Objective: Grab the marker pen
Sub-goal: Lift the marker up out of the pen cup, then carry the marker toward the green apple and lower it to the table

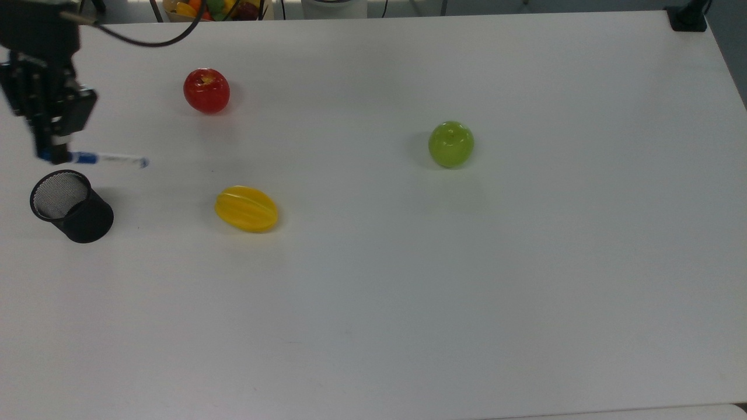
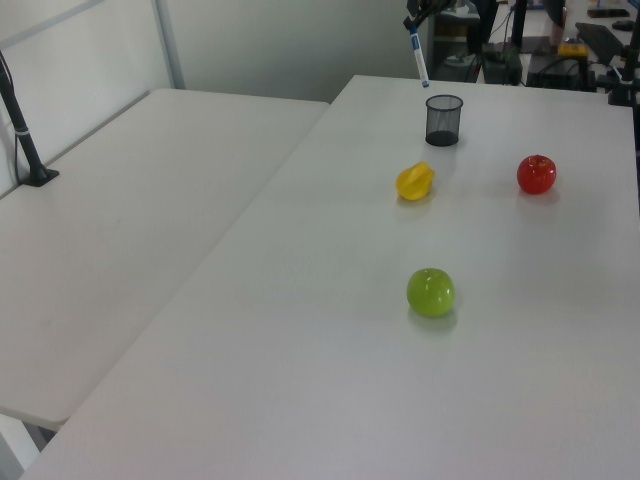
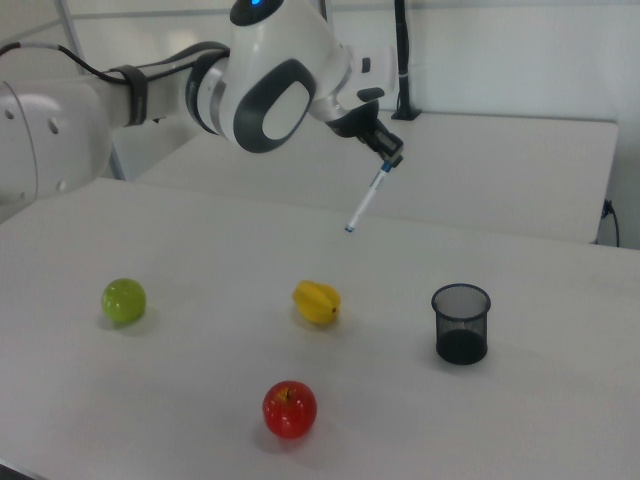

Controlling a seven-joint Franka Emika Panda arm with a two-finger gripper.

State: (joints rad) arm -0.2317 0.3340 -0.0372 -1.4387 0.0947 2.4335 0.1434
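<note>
The marker pen (image 1: 111,158) is a slim white stick with a blue cap, and it hangs in the air clear of the table. My gripper (image 1: 56,154) is shut on its capped end. In the right view the marker pen (image 3: 364,202) slants down and to the left from the gripper (image 3: 391,160), high above the table. In the left view the marker pen (image 2: 419,56) points down a little above the black mesh cup (image 2: 443,120).
The black mesh cup (image 1: 72,205) stands near the top view's left edge. A yellow ridged fruit (image 1: 246,208), a red apple (image 1: 206,90) and a green apple (image 1: 450,144) lie spread over the white table (image 1: 467,291). A box of fruit (image 1: 216,8) sits past the far edge.
</note>
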